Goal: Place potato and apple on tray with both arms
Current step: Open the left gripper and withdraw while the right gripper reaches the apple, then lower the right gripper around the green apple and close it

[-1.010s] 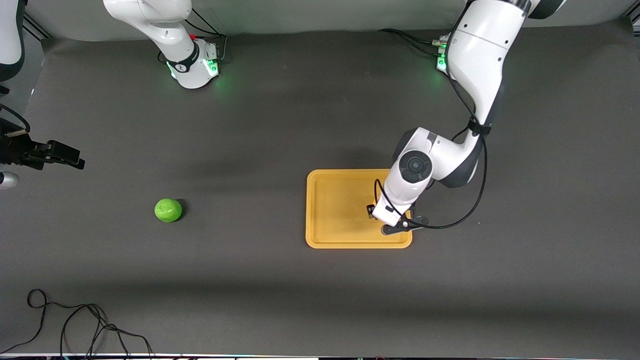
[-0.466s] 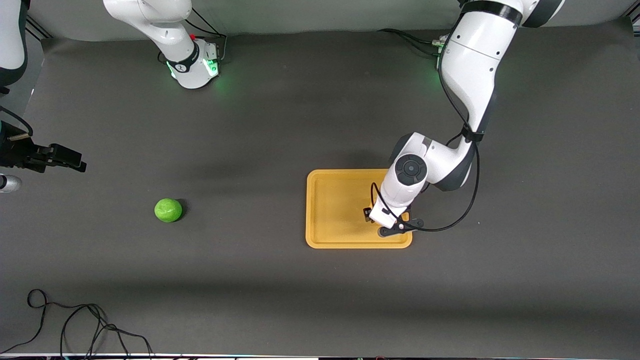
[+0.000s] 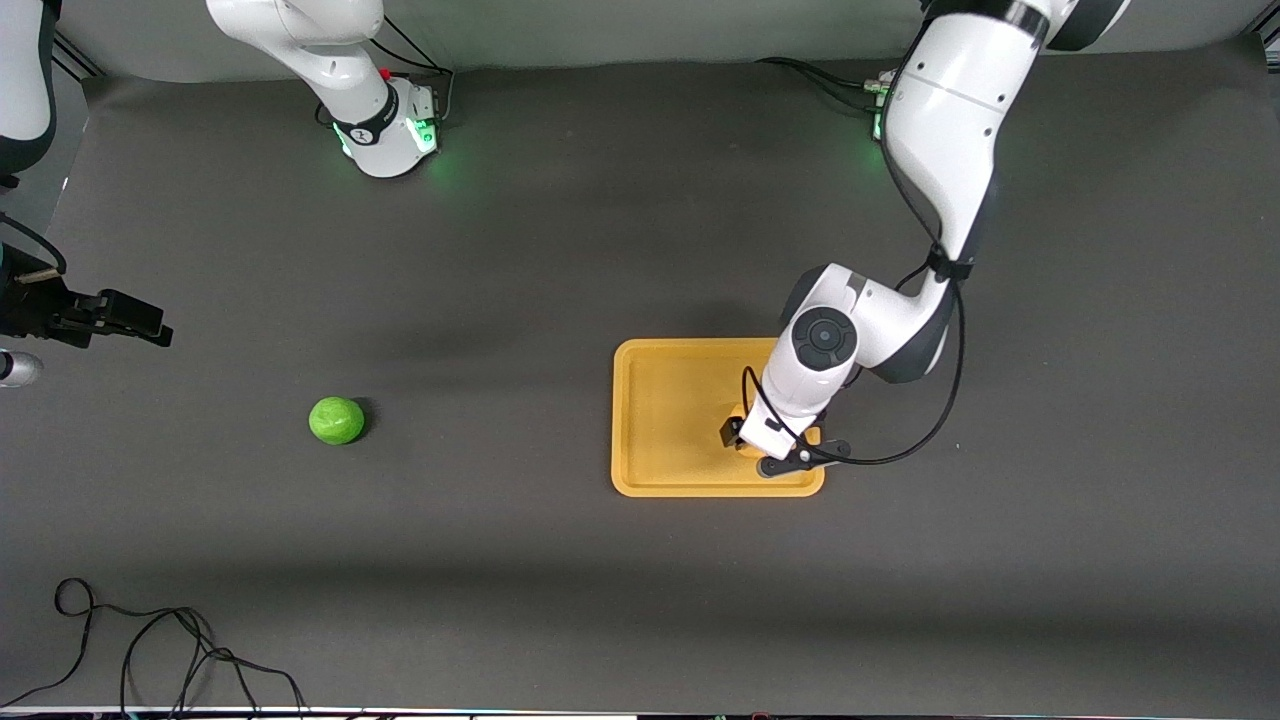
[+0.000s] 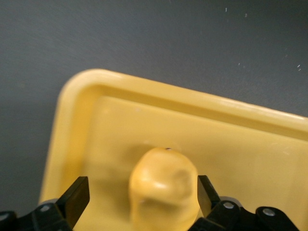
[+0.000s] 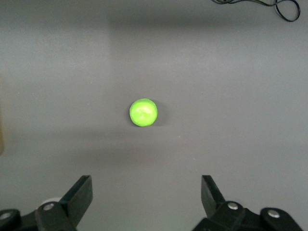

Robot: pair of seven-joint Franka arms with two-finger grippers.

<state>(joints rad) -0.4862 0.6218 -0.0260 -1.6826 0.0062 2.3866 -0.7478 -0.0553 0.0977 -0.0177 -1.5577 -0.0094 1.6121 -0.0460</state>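
Left gripper low over the tray, at the corner toward the left arm's end and nearer the front camera. Fingers spread wide; the potato sits between them on the tray floor, right finger close at its edge, gap on the left only, apparently let go. Forearm bent steeply down. Likely next: lift straight up.

Apple on the bench toward the right arm's end, well apart from the tray. Right gripper waits high, fingers wide, holding nothing, apple ahead of it.
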